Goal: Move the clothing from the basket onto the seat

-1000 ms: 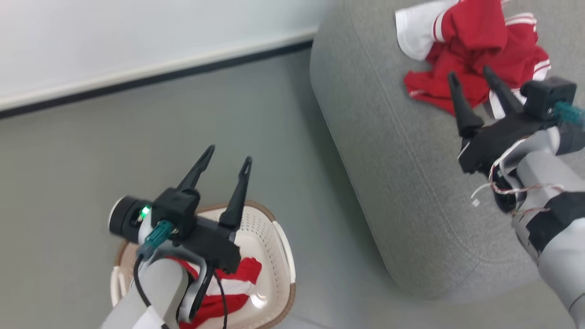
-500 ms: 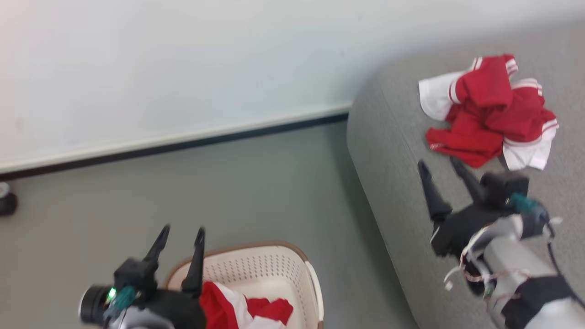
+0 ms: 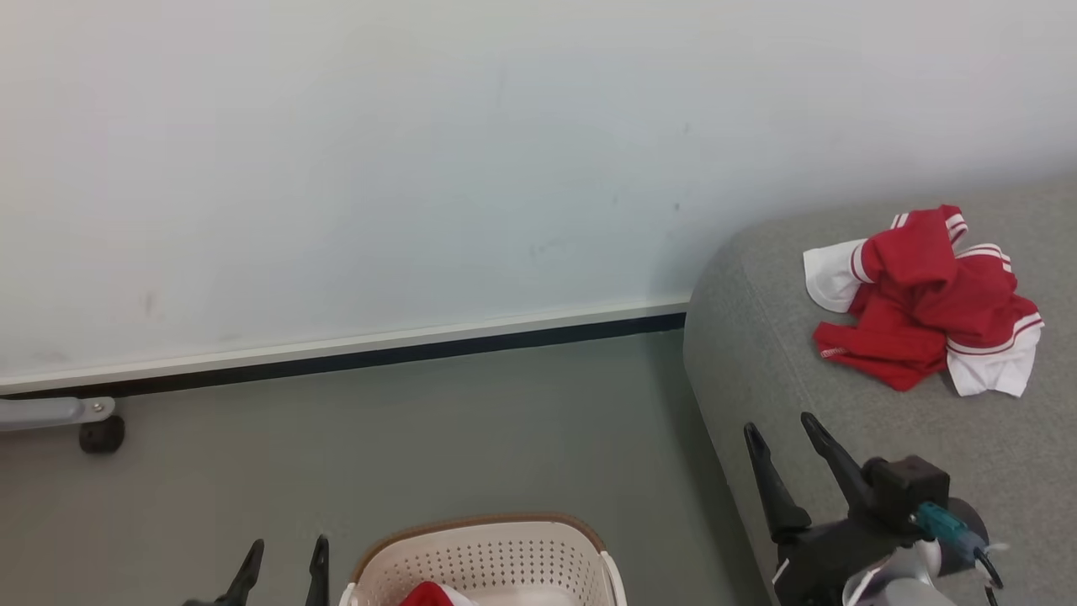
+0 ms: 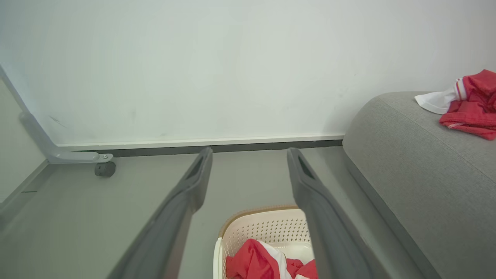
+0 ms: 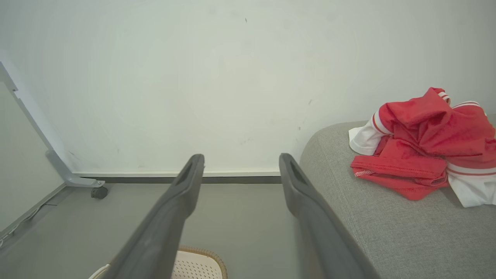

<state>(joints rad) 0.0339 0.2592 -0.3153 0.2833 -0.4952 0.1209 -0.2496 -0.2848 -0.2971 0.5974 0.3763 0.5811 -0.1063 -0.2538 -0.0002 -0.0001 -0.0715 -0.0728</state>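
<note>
At lower right of the head view, right gripper (image 3: 778, 425) — fingers spread wide, empty, over the rounded end of the seat (image 3: 757, 353). Left gripper (image 3: 288, 543) at bottom left, fingers also apart, nothing between them, showing just left of the basket (image 3: 480, 555), which stands on the grey floor (image 3: 421, 438). Some red-and-white clothing (image 4: 255, 263) sits in the basket. A crumpled heap (image 3: 921, 324) of the same red clothing — white cuffs, thin stripes — lies on the seat top, well apart from the right gripper. White wall (image 3: 421, 168) behind; small caster wheel (image 3: 101, 433) at far left, low by the wall.
</note>
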